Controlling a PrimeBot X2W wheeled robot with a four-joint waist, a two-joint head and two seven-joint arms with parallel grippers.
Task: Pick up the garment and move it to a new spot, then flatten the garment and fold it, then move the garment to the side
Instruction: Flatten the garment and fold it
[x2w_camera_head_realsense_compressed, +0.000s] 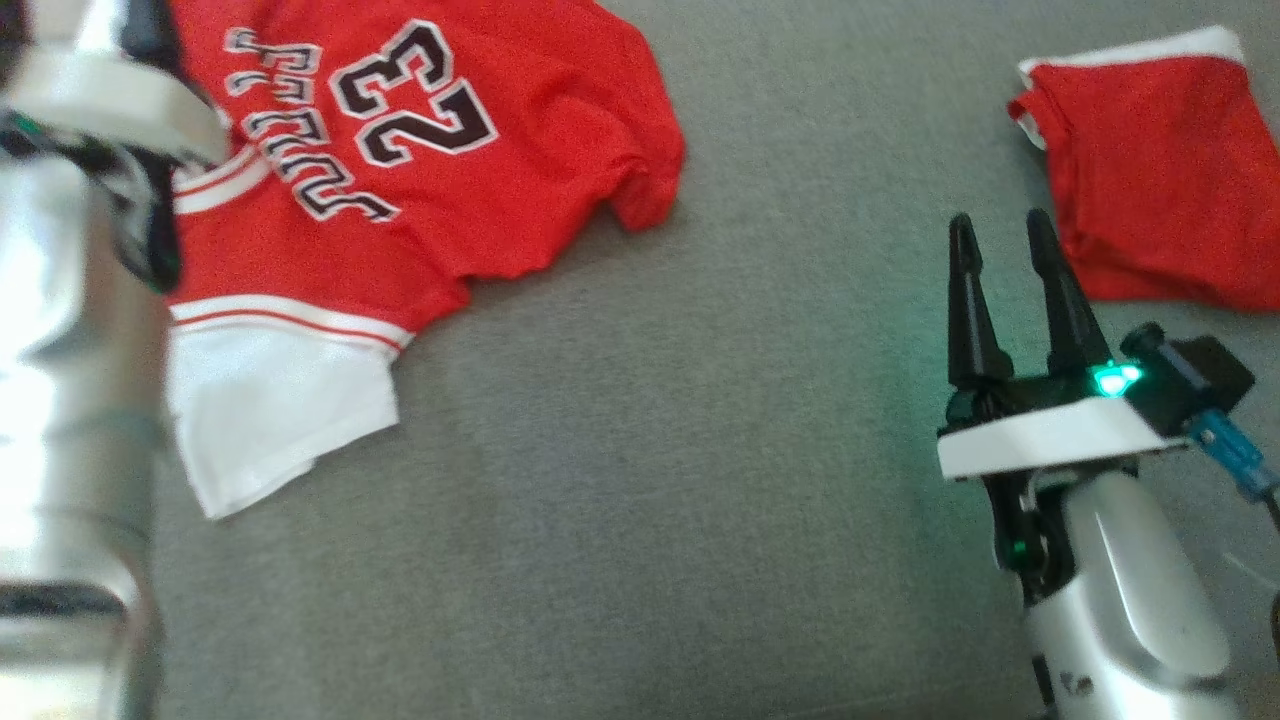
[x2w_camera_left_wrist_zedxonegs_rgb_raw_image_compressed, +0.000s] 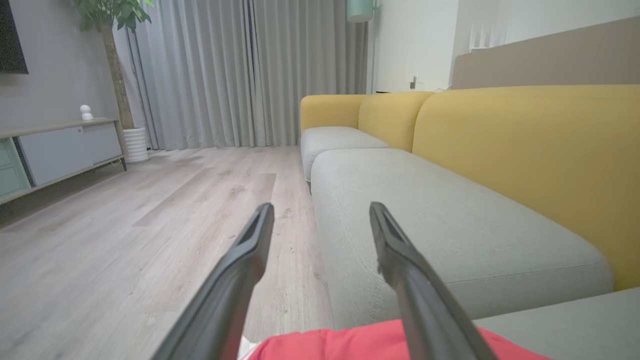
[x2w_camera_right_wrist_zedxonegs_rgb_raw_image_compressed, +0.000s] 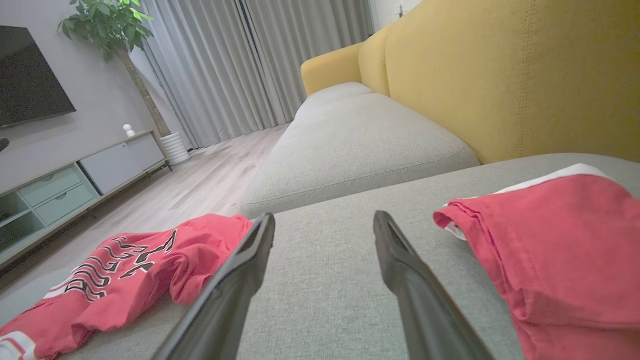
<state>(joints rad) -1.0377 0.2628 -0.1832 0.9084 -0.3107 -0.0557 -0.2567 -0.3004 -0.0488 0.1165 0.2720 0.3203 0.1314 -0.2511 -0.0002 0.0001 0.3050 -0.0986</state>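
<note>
Left gripper (x2w_camera_left_wrist_zedxonegs_rgb_raw_image_compressed: 321, 207) and right gripper (x2w_camera_head_realsense_compressed: 1000, 220) both spread wide; red jersey (x2w_camera_head_realsense_compressed: 520, 190) reads "23".

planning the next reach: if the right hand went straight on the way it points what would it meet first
Probably nothing soon: the right hand points along bare grey seat cushion, between the numbered jersey and the folded red garment. The folded one lies close beside that line, though depth is unclear.

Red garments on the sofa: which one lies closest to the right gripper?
The plain folded garment, just beside the right gripper. The other, the numbered jersey, lies far off to the left.
</note>
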